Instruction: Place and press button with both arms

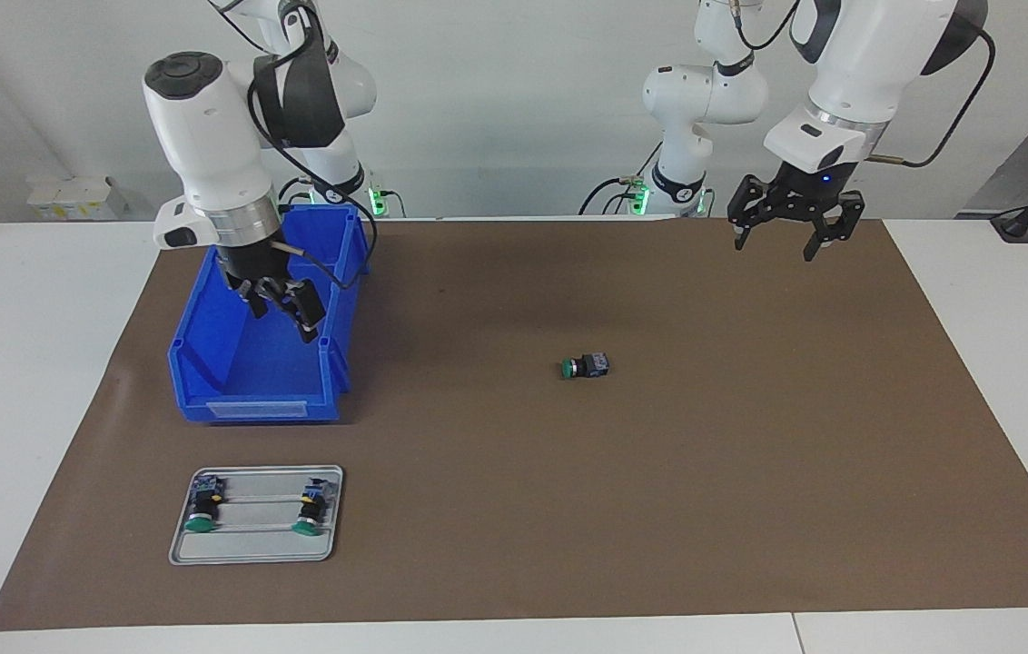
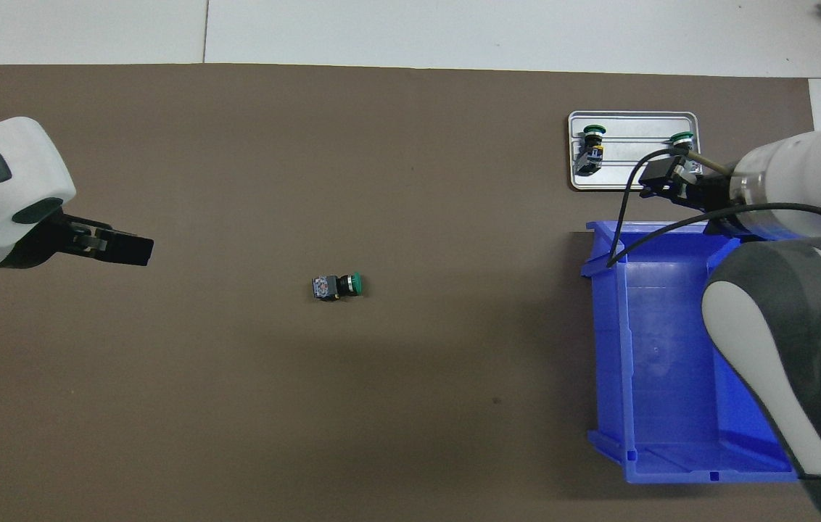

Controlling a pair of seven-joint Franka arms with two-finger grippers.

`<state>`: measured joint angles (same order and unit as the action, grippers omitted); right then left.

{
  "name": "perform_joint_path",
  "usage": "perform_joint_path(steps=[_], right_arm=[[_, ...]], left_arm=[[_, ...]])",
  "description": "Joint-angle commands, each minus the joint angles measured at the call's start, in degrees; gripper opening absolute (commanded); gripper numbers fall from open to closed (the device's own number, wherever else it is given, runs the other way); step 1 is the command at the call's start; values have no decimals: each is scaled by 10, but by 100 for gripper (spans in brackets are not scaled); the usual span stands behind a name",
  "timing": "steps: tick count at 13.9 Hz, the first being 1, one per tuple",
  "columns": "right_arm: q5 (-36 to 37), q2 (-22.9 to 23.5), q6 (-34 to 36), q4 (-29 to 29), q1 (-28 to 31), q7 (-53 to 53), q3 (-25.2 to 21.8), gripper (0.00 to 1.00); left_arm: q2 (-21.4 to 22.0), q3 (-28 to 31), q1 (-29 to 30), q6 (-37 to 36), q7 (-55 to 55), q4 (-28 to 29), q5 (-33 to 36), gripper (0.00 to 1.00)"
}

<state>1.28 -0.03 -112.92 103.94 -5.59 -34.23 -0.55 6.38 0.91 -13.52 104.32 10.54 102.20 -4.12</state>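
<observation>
Button (image 1: 585, 366) on mat (on its side), well apart from both open jaws.

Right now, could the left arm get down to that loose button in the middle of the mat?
Probably yes: the button lies alone on the mat, nothing over it, and the left gripper hangs open and empty.

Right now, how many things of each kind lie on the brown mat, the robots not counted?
Green-capped push-buttons: 3, one loose on the mat, two on the tray
Blue bin: 1
Grey metal tray: 1
Total: 5
</observation>
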Motion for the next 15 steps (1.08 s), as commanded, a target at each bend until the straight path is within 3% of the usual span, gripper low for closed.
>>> perform_joint_path(steps=[1, 4, 9, 15], right_arm=[[-5, -11, 58, -37, 29, 83, 3, 100], [-25, -4, 123, -107, 50, 158, 1, 100], [-13, 7, 233, -205, 57, 238, 0, 100], [-14, -2, 266, -185, 47, 274, 2, 100]], left_arm=[[22, 8, -36, 61, 83, 54, -40, 100], [-16, 8, -94, 92, 167, 60, -41, 100], [-109, 8, -172, 160, 177, 57, -41, 100], [-185, 8, -182, 207, 263, 63, -35, 100]])
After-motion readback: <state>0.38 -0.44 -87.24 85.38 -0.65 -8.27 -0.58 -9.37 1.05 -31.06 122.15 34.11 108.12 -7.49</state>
